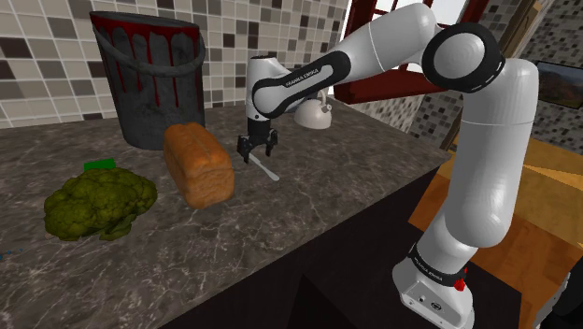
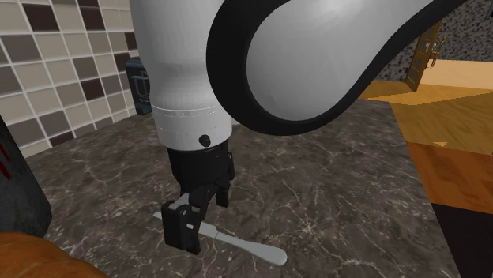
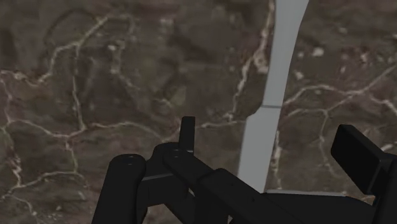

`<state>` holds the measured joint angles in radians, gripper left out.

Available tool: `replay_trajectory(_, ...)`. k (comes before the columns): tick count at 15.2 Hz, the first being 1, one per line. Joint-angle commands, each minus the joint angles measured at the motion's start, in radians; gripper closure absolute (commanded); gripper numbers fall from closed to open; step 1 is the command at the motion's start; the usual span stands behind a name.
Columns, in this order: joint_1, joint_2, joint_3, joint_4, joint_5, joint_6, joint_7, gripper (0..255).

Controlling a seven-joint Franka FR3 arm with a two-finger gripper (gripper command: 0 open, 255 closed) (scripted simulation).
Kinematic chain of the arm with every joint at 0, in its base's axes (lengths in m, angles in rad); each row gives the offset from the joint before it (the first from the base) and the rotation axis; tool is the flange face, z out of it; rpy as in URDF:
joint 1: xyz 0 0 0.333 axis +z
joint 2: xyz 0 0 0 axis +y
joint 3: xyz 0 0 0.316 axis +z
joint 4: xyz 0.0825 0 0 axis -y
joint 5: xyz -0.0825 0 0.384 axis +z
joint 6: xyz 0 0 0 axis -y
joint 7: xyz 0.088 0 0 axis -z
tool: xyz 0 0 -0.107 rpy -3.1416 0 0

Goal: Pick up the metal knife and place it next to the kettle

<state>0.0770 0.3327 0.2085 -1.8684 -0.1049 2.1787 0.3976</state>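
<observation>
1. The gripper (image 1: 257, 150) hung low over the dark marbled counter (image 1: 308, 215), its two black fingers (image 3: 188, 130) spread wide apart and clasping nothing.
2. The knife (image 3: 278, 70) (pale grey, drawn plain) lay flat on the counter between the fingers; in the wrist view neither finger touched it.
3. In the second exterior view, one rounded end of the knife stuck out past the gripper toward that view's lower right.
4. The kettle (image 1: 318, 114) stood farther back on the counter, partly behind the arm (image 1: 374, 51) and apart from the knife.
5. A bread loaf (image 1: 198, 164) lay near the gripper on the shoulder view's left, with a grey, red-streaked bin (image 1: 148, 84) behind it.
</observation>
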Motion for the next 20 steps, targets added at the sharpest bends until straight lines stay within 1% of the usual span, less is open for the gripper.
replay_trajectory(1,0.0,0.0,0.0,0.0,0.0,0.0,0.0,255)
replay_trajectory(10,0.0,0.0,0.0,0.0,0.0,0.0,0.0,255)
replay_trajectory(20,-0.004,-0.058,0.006,0.059,0.018,-0.115,-0.013,255)
